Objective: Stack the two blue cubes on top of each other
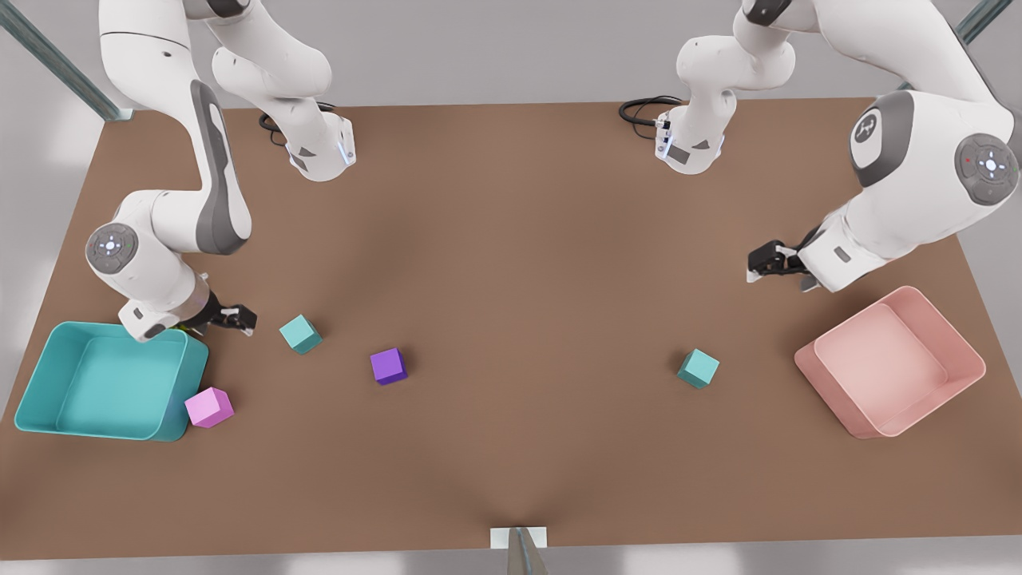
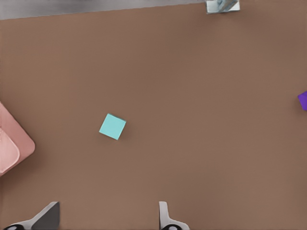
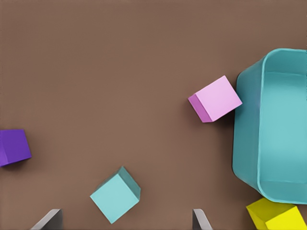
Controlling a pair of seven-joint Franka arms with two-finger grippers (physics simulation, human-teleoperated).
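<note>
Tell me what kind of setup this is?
Looks like a simulated tabletop sorting and stacking bench: a bare brown table, small coloured cubes such as the two blue cubes, and a teal bin and pink bin at either end, with two arms mounted behind.

Cut off at frame edges in the right wrist view: yellow cube (image 3: 276, 216), purple cube (image 3: 14, 147), teal bin (image 3: 249, 124). Cropped likewise in the left wrist view: pink bin (image 2: 12, 146), only a corner visible. In the front view, yellow cube almost wholly hidden behind the right gripper (image 1: 235, 318).
</note>
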